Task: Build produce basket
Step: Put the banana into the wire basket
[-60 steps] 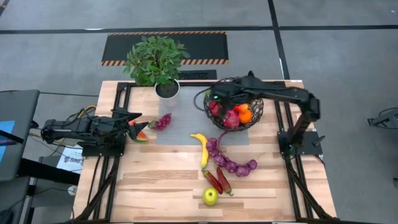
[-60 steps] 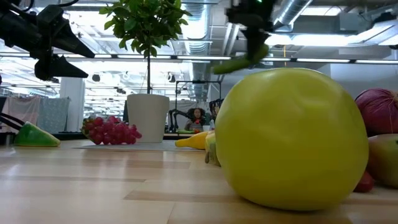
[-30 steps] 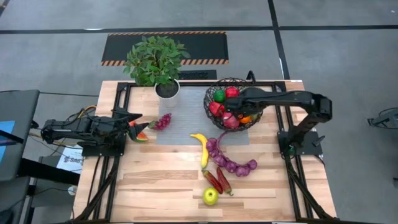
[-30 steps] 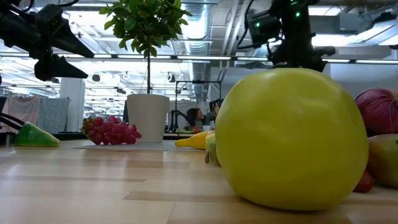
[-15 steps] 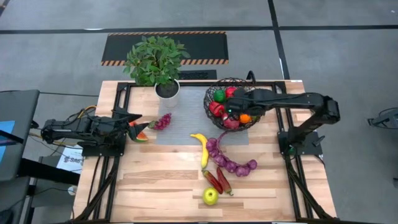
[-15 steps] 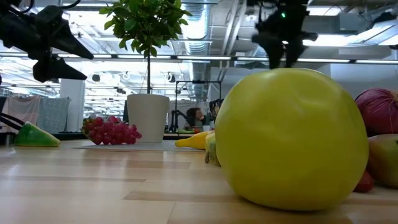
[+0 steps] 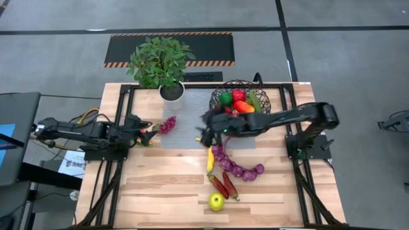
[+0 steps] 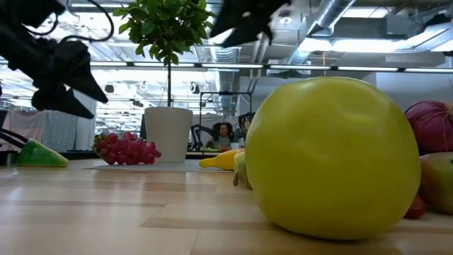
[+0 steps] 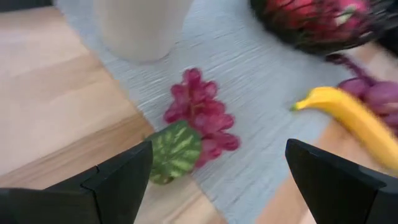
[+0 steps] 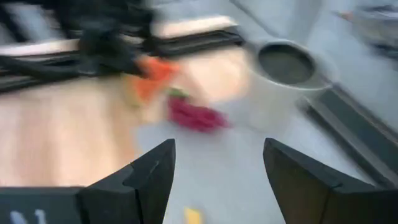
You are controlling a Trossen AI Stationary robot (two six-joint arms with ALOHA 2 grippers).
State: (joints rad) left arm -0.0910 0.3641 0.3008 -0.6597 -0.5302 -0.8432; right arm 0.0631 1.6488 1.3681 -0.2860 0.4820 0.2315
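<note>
The dark wire basket [image 7: 240,106] stands at the back right and holds red, green and orange produce. My right gripper [image 7: 206,131] is open and empty above the grey mat [image 7: 185,135], over the banana's far end [image 7: 204,140]. My left gripper [image 7: 144,133] is open and empty just above a watermelon slice [image 9: 176,150], which lies next to red grapes [image 9: 200,118]. The banana [image 7: 209,157], purple pieces [image 7: 234,163], two chillies [image 7: 223,185] and a yellow-green apple [image 7: 216,202] lie on the table.
A leafy potted plant in a white pot [image 7: 171,92] stands at the back, left of the basket. In the low view the apple [image 8: 333,156] fills the near right. Bare wood shows at the table's near left [image 7: 153,191].
My right gripper has left the basket and swung toward the table's left and near side, to a spot over the mat by the banana. My left gripper has gone down and a little right, toward the watermelon slice. The produce on the table has not moved.
</note>
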